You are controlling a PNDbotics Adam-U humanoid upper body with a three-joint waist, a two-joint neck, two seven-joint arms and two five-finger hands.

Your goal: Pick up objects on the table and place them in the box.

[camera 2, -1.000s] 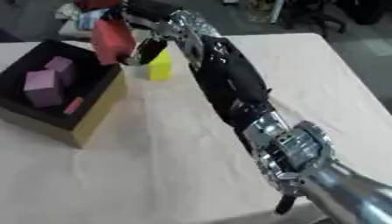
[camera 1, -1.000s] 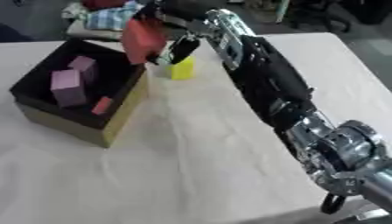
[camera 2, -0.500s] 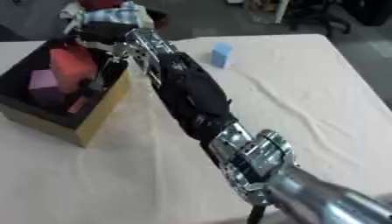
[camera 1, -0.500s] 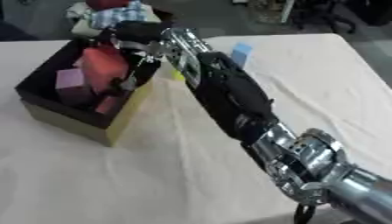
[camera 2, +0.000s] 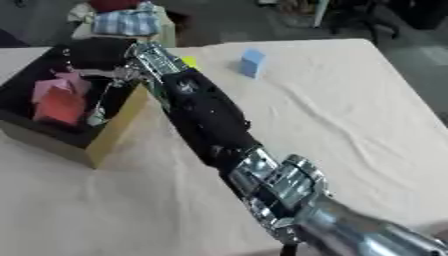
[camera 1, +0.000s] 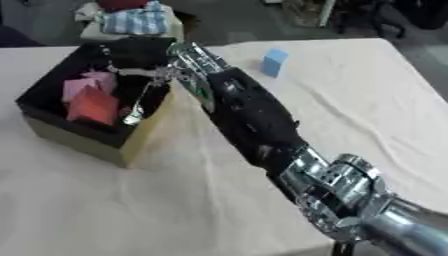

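Observation:
A box point(camera 1: 133, 144) with tan walls and a black inside stands at the table's left. Inside it a red block point(camera 1: 93, 106) lies in front of pink blocks point(camera 1: 82, 84). My right arm stretches from the lower right across the table, and my right hand point(camera 1: 150, 78) hangs open over the box's right half, fingers spread and apart from the red block. A light blue block point(camera 1: 275, 61) stands on the table to the right of the arm. A sliver of a yellow block point(camera 2: 189, 61) peeks out behind the arm. My left hand shows in no view.
A stand with plaid cloth point(camera 1: 134, 21) and something red sits just beyond the table's far edge. Chair legs point(camera 1: 385, 20) show at the top right. The cream tablecloth point(camera 1: 367, 110) spreads bare to the right and in front.
My right hand carried the red block leftward from beside the yellow block to over the box and let it go; the block now lies inside. The camera view has also shifted.

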